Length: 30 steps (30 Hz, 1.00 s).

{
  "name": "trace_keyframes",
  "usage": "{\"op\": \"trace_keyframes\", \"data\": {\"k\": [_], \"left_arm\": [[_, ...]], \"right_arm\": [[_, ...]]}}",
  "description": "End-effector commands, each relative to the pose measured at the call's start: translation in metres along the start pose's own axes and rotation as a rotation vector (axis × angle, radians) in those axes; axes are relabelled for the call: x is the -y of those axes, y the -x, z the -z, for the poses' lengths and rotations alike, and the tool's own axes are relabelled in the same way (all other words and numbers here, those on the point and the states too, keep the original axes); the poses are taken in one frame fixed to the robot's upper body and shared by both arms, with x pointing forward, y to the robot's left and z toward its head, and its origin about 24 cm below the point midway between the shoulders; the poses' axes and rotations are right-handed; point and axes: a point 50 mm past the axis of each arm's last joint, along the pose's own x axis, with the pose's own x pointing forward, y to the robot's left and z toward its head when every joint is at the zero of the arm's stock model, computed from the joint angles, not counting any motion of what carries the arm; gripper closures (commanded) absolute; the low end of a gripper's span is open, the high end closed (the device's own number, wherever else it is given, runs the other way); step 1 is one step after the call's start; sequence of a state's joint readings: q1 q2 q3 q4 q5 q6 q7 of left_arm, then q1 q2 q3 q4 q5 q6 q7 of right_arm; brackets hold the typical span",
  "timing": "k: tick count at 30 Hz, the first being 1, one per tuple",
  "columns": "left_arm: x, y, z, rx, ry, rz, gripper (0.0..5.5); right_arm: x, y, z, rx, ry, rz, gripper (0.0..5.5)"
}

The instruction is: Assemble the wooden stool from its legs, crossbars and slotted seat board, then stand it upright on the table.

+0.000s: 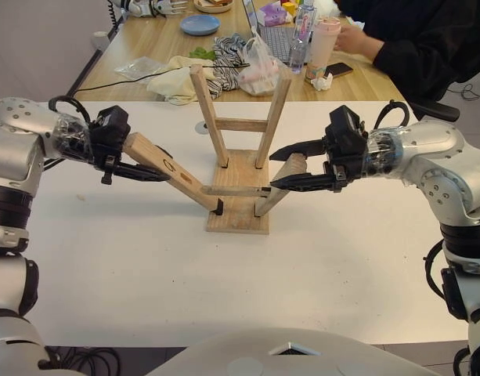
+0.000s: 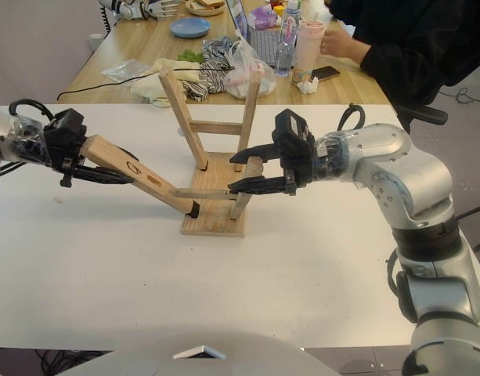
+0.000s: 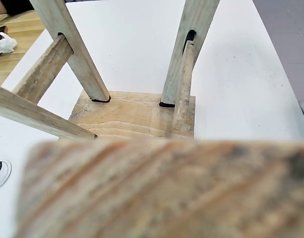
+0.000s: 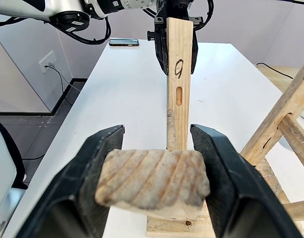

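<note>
While two far legs (image 1: pixel 212 117) stand slotted in the board (image 1: pixel 238 221), left gripper (image 1: pixel 146 163) clamps left leg (image 1: pixel 181 180), right gripper (image 1: pixel 275 170) clamps right leg (image 1: pixel 272 200); both tilted, crossbar (image 1: pixel 232 190) between.

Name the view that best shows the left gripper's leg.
Right wrist view: the leg faces it lengthwise, slot and mark plain, left gripper at its far end. Eye views show it slanting down toward the seat board; left wrist view, a close blur.
</note>
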<state>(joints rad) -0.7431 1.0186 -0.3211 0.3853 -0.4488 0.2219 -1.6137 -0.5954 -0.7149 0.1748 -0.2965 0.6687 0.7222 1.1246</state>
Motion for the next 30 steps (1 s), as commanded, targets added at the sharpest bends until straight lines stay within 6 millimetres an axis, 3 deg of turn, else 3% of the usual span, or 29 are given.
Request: {"op": "trace_keyframes", "data": {"k": [1,11,20,30], "left_arm": [[0.000,-0.005,0.016,-0.284,0.048,0.039,3.49],[0.008,-0.019,0.009,-0.308,0.054,0.126,3.49],[0.028,-0.037,0.029,-0.319,0.056,0.177,3.49],[0.036,-0.076,0.008,-0.258,-0.007,0.286,3.49]], "right_arm": [[-0.010,-0.017,0.029,-0.061,-0.147,-0.073,3.27],[-0.008,-0.020,0.030,-0.058,-0.152,-0.054,3.28],[-0.007,-0.018,0.031,-0.069,-0.152,-0.051,3.28],[-0.008,-0.022,0.031,-0.075,-0.143,-0.079,3.28]]}}
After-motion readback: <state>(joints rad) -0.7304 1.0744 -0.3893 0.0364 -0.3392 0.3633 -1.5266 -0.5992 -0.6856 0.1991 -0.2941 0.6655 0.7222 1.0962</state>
